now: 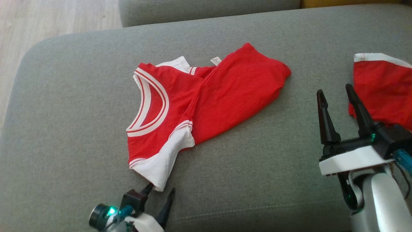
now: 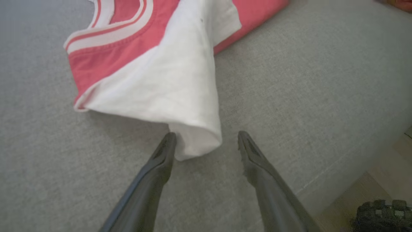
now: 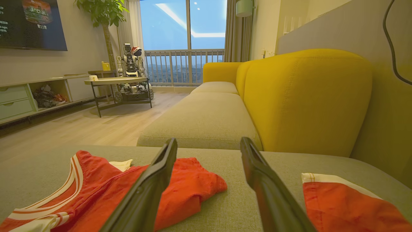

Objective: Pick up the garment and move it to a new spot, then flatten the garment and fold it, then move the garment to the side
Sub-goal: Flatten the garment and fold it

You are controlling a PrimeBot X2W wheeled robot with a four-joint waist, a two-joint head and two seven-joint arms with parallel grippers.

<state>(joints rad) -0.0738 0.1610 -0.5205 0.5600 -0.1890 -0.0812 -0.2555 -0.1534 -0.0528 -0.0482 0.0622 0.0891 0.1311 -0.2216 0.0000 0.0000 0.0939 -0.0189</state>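
Garment [image 1: 206,96]: red shirt, white trim, lying crumpled in middle of gray sofa cushion [image 1: 257,180]. I see left fingers [image 1: 167,206] wide apart, low by near edge. Tip of white sleeve [image 1: 161,164] sits between them, not pinched. Right fingers [image 1: 326,122] also apart, above cushion, holding nothing, just beside second red cloth [image 1: 383,87] at far right. Yellow sofa [image 3: 305,96] behind.

Garment [image 1: 206,100]: is showing bright red, with a white sleeve [image 1: 161,164] at the near end and a neckband [image 1: 151,106] striped white and red.
Second garment [image 1: 383,87], far right: is showing red under a white band.
Sofa cushion [image 1: 257,180]: is showing plain grey weave.
Backrest [image 3: 305,96]: is showing yellow.
Left gripper [image 1: 162,187], right gripper [image 1: 334,89]: are showing black fingers.
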